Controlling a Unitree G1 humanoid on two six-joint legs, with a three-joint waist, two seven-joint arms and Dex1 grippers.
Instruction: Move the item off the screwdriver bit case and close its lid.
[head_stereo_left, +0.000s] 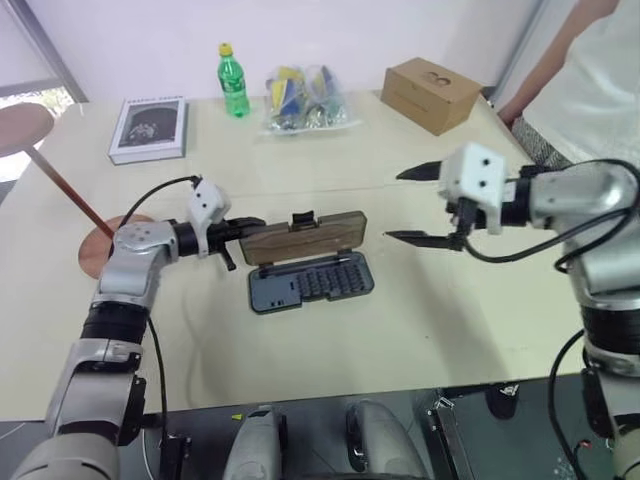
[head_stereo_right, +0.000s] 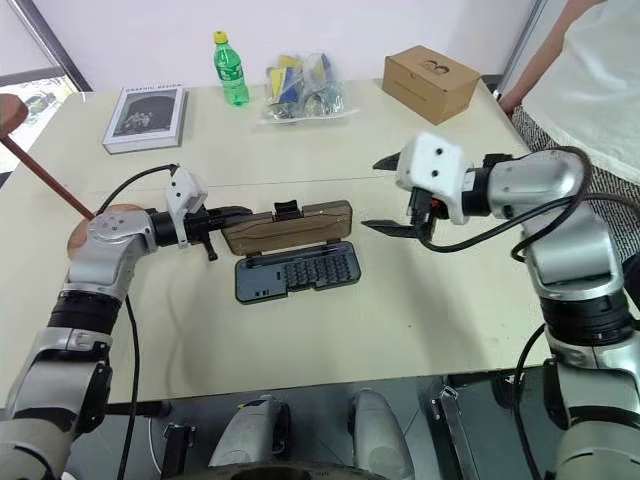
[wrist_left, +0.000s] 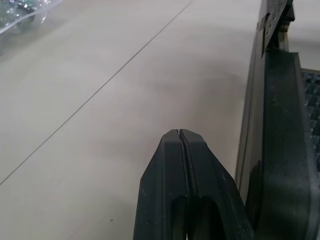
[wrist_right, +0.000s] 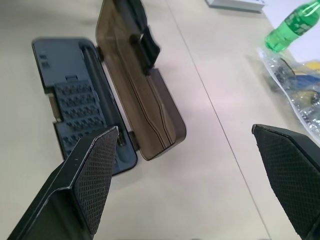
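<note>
Screwdriver bit case (head_stereo_left: 311, 281): mid-tabletop (head_stereo_left: 420, 320), lid (head_stereo_left: 303, 236) raised upright. Wooden stand (head_stereo_left: 60, 180): off case, at tabletop's left edge. Left pincer (head_stereo_left: 258, 225): clenched, against lid's end. Right pincer (head_stereo_left: 410, 205): released, empty.

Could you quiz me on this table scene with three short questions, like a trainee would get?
1. True or false: the lid of the screwdriver bit case is fully shut.
2. Which gripper is open: left gripper or right gripper?
3. What stands between the grey book and the plastic bag?

Key: 1. False; it stands raised, with the bits showing. 2. The right one; the left is shut, by the lid's end. 3. A green bottle.
</note>
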